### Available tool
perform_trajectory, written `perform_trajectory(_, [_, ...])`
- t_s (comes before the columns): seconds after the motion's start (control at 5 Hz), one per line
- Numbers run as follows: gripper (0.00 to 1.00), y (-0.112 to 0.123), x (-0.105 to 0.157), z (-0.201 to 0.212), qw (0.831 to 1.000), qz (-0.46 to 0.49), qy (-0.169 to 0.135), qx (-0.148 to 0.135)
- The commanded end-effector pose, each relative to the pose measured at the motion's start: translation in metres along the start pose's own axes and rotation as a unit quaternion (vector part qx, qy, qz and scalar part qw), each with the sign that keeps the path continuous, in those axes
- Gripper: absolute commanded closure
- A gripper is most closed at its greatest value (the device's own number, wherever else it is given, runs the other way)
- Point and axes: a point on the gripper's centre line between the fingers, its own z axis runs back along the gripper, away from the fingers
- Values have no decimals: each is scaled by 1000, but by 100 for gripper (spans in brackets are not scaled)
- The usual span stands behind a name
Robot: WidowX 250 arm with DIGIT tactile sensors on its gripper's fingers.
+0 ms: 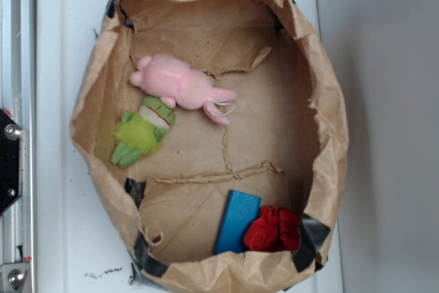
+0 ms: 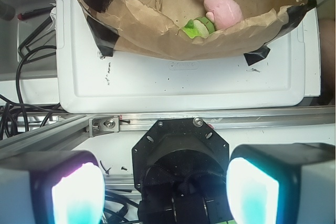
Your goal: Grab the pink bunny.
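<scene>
Inside the brown paper bag (image 1: 322,101), whose rolled-down walls form a tub on the white counter (image 1: 65,46), the pink bunny (image 1: 180,85) lies on its side near the bag's left wall in the exterior view. Its long axis runs at a slant: the rounded rump and stubby legs point to the upper left, the long ears with white inner parts to the lower right, toward the middle of the bag floor. Just beside it and touching its belly side lies a lime-green frog plush (image 1: 143,132), closer to the left wall. At the near edge of the bag a blue block (image 1: 237,221) leans beside a red cloth lump (image 1: 273,230), well apart from the bunny.

From the wrist view the bunny (image 2: 223,6) shows only in part, its lower body cut off by the bag's rim; the frog (image 2: 198,28) is mostly hidden there too. The gripper (image 2: 165,192) hangs outside the bag, over the metal rail (image 2: 210,119) at the counter's edge, its two fingers (image 2: 79,192) spread wide and holding nothing.
</scene>
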Motion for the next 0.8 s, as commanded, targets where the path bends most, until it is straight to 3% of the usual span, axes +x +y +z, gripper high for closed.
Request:
perform_trajectory(0.0, [0, 0, 0, 0, 1000, 0, 0, 0])
perform_trajectory(0.4, [0, 14, 97, -36, 998, 19, -46, -33])
perform_trajectory(0.6, [0, 23, 131, -48, 997, -2, -61, -36])
